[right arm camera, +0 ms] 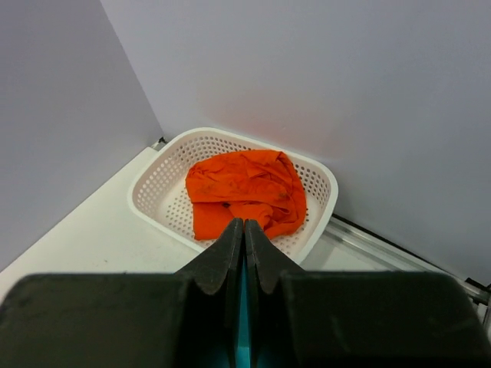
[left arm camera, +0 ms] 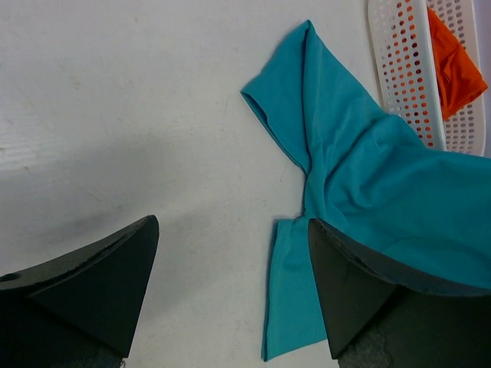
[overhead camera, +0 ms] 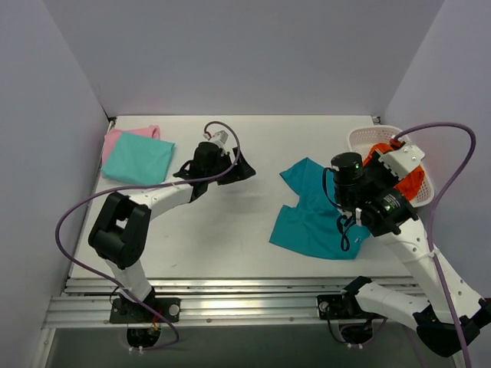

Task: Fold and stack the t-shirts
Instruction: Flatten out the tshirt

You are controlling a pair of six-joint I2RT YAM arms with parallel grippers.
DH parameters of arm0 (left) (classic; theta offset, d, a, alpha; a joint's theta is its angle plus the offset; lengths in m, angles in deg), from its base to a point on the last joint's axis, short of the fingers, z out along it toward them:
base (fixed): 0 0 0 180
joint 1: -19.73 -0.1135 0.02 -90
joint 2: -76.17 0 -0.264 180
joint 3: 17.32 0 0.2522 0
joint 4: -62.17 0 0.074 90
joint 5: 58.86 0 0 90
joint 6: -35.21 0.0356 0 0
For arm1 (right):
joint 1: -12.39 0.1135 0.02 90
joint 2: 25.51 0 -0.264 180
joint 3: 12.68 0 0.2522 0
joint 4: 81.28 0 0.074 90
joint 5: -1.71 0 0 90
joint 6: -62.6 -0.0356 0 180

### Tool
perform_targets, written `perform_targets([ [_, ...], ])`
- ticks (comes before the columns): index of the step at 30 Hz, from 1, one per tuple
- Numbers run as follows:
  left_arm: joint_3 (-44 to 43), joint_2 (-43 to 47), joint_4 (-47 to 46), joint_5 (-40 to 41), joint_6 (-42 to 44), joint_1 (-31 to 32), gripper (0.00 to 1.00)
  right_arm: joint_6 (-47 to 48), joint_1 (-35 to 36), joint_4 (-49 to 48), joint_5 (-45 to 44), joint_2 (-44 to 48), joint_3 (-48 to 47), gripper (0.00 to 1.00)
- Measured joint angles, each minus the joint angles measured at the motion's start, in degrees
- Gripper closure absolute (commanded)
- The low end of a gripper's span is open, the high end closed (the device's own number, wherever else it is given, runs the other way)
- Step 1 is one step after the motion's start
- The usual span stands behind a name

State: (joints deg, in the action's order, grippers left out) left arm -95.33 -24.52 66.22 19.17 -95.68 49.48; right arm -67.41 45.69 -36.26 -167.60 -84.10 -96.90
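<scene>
A deep teal t-shirt (overhead camera: 311, 218) lies rumpled on the white table right of centre. In the left wrist view the teal t-shirt (left arm camera: 368, 169) rises toward the right. My right gripper (right arm camera: 245, 230) is shut on a thin edge of it, showing as a teal sliver between the fingers. My left gripper (overhead camera: 236, 170) hovers open left of the shirt. Nothing sits between its fingers (left arm camera: 115, 268), and one strip of teal cloth lies by the right finger. A folded aqua-mint t-shirt (overhead camera: 140, 159) rests on a pink t-shirt (overhead camera: 121, 138) at the back left corner.
A white lattice basket (overhead camera: 360, 138) stands at the back right against the wall, holding a crumpled orange cloth (right arm camera: 245, 192). Grey walls close the table on three sides. The right arm (overhead camera: 391, 211) hangs over the teal shirt's right part.
</scene>
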Motion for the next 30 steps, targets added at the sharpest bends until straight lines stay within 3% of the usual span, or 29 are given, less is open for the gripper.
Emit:
perform_targets([
  [3,-2.36,-1.44,3.82,-0.04,0.11,3.45,0.07,-1.81,-0.26,1.57,-0.42,1.84,0.00,1.00],
  [5,-3.78,-2.40,5.86,0.39,0.63,6.23,0.07,-3.17,-0.28,1.99,-0.24,2.89,0.04,0.66],
  [7,-4.35,-3.02,6.95,0.72,1.07,8.57,0.07,-4.44,-0.28,2.19,0.26,3.98,0.39,0.01],
  [15,-4.15,-2.47,10.67,5.33,2.62,8.59,0.05,-9.99,-0.28,7.69,4.00,8.04,1.49,0.00],
  [17,-4.35,-2.34,11.30,6.58,3.19,7.78,0.05,-7.06,-0.28,4.28,7.98,10.16,1.86,0.00],
  [21,-8.31,-4.61,13.03,7.28,4.31,5.49,0.06,-2.73,-0.20,-9.33,25.55,12.35,5.11,0.00],
  [24,-10.27,-6.27,12.52,7.26,4.61,3.13,0.06,-2.03,6.08,-17.90,35.39,3.93,5.09,0.00],
  [30,-6.73,-5.01,12.11,6.05,5.11,-4.70,0.06,-3.82,26.67,-26.49,40.39,-26.12,4.09,0.00],
])
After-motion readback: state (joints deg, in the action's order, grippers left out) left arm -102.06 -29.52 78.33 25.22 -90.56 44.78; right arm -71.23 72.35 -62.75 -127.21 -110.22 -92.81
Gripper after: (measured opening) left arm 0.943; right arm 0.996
